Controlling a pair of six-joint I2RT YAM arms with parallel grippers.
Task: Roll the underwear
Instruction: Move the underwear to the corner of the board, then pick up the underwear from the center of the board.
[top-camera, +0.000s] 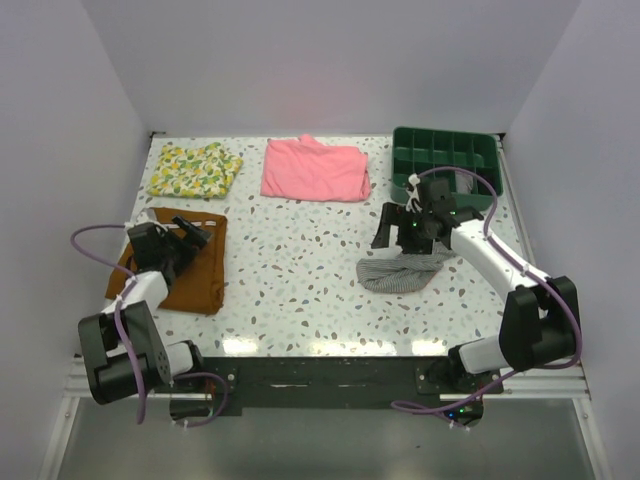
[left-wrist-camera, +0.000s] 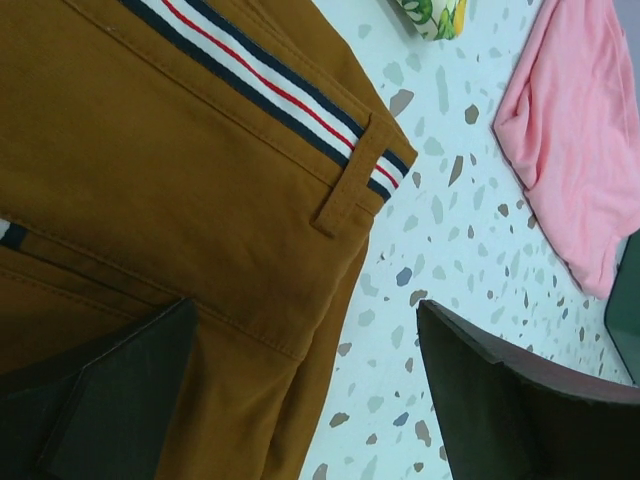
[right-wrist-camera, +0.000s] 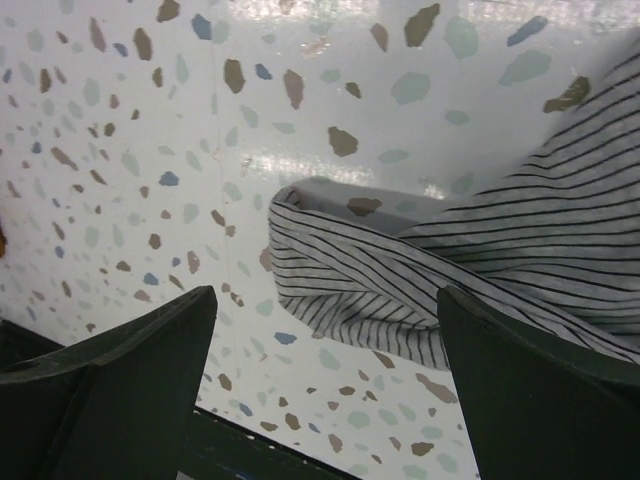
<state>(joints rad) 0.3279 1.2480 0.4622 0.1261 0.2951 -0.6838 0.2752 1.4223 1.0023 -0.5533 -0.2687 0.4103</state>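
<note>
- Two pairs of jaws are standing wide apart, each holding nothing.
- Above the underwear (top-camera: 405, 273), the right gripper (top-camera: 398, 228) is hovering; the crumpled fabric is lying at 4 o'clock from the centre of the table (top-camera: 300, 290).
- At 9 o'clock, the left gripper (top-camera: 192, 236) is hovering over the brown shorts (top-camera: 197, 280).

Loads of open table (top-camera: 300, 275) mid-way between shorts (top-camera: 195, 270) and underwear (top-camera: 405, 272). Tighter at far right: tray (top-camera: 445, 160) just behind right gripper (top-camera: 392, 230). Pink garment (top-camera: 315, 168) and yellow cloth (top-camera: 195, 168) lining the far edge.
</note>
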